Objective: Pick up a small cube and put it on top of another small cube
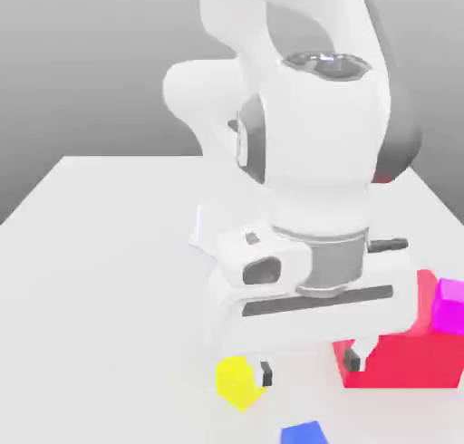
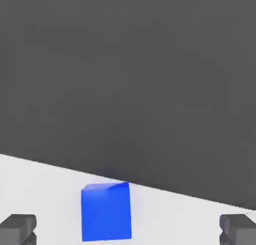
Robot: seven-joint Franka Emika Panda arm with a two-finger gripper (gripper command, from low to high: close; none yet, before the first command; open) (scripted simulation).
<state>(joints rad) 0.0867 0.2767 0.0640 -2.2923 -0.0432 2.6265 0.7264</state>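
The small blue cube (image 1: 304, 433) lies on the white table (image 1: 109, 252) at its near edge; in the hand view the blue cube (image 2: 106, 211) sits close to that edge. A yellow cube (image 1: 238, 381) of about the same size rests just beside one fingertip. My gripper (image 1: 310, 368) hangs low over the table between the yellow cube and the red block, behind the blue cube. It is open, with nothing held. In the hand view the gripper (image 2: 127, 229) has its dark fingertips (image 2: 17, 228) far apart, on either side of the blue cube.
A large red block (image 1: 399, 347) stands at the exterior view's right, close to the other finger. A magenta cube (image 1: 449, 306) rests on top of it. The arm's white body hides the table's middle.
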